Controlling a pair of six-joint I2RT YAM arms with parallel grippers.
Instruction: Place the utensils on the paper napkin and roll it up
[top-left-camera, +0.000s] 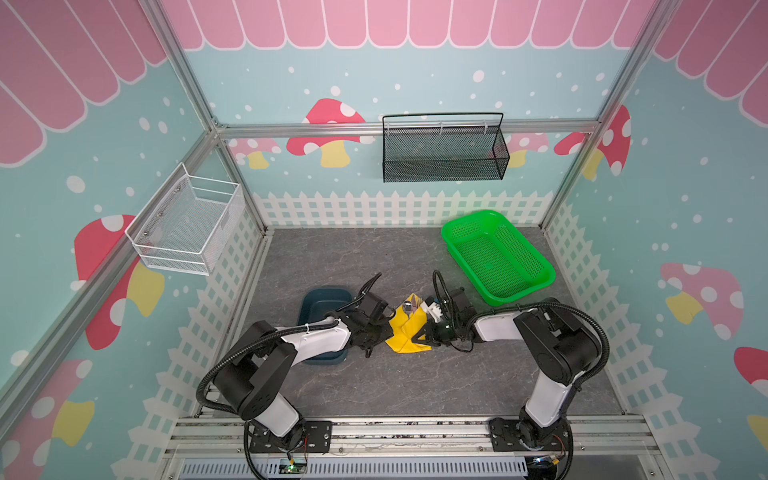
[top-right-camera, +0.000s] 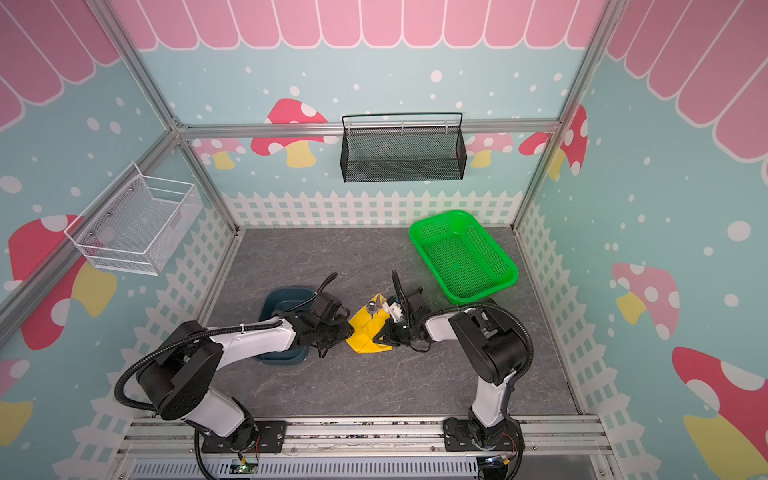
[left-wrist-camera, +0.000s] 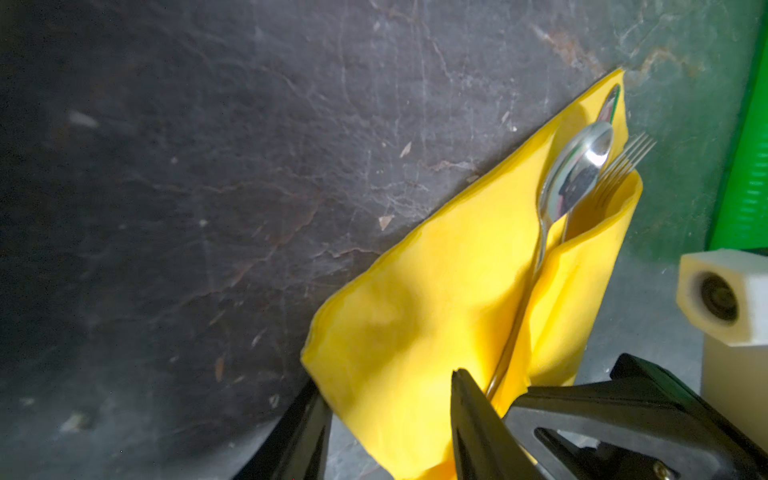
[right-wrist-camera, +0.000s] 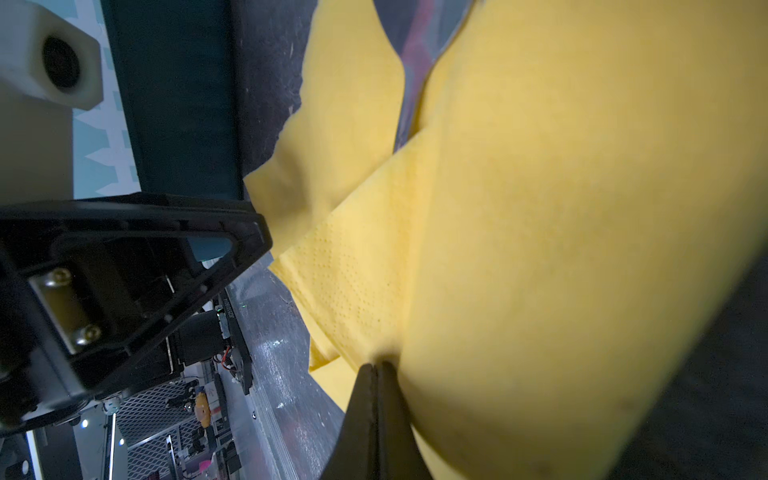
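Note:
The yellow paper napkin (top-left-camera: 409, 332) (top-right-camera: 368, 332) lies partly folded on the grey table between both arms. Its right side is folded over the utensils. In the left wrist view the spoon (left-wrist-camera: 577, 174), the fork (left-wrist-camera: 619, 166) and the knife tip (left-wrist-camera: 609, 104) stick out of the napkin (left-wrist-camera: 415, 311); the spoon's handle runs down along the fold. My left gripper (left-wrist-camera: 386, 386) (top-left-camera: 388, 330) is open and straddles one napkin flap. My right gripper (right-wrist-camera: 376, 368) (top-left-camera: 419, 338) is shut on the opposite edge of the napkin (right-wrist-camera: 540, 208).
A dark blue tray (top-left-camera: 320, 299) (right-wrist-camera: 183, 104) sits just left of the napkin, under my left arm. A green basket (top-left-camera: 498, 257) (left-wrist-camera: 748, 166) stands at the back right. A black mesh basket (top-left-camera: 442, 149) and a white wire basket (top-left-camera: 187, 224) hang on the walls.

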